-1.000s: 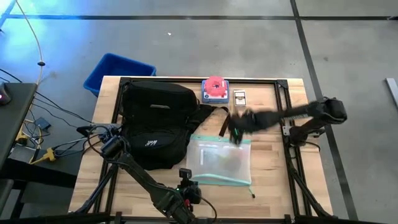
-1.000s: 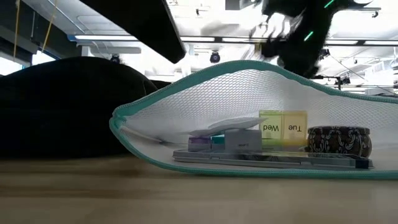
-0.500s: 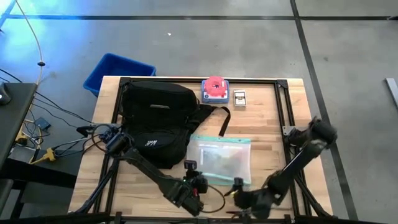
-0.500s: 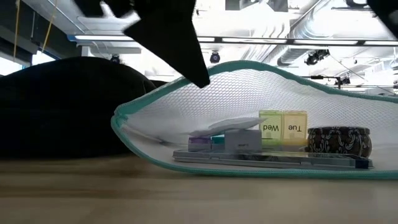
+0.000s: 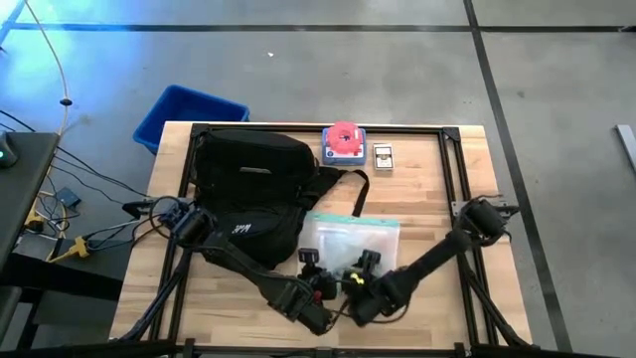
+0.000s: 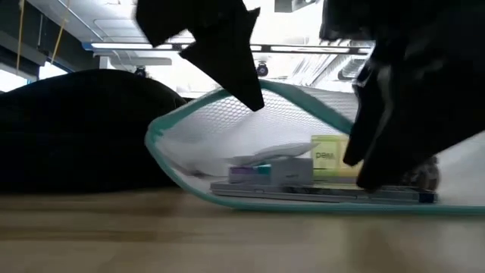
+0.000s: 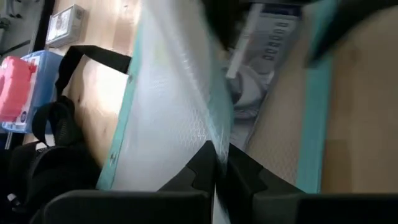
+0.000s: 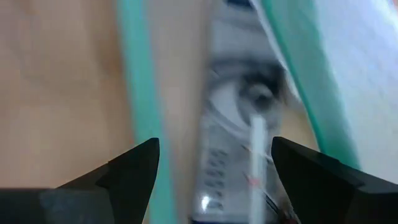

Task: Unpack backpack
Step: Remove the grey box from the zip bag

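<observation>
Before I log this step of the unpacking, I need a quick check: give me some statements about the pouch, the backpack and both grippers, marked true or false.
1. The left gripper is shut on the mesh pouch. True.
2. The right gripper is shut on the backpack. False: it is open, at the pouch's mouth.
3. The pouch lies on the table, outside the backpack. True.
4. The pouch is empty. False: a pill organiser and small boxes show through the mesh.
5. The blue bin stands on the table. False: it stands on the floor by the table's far left corner.
</observation>
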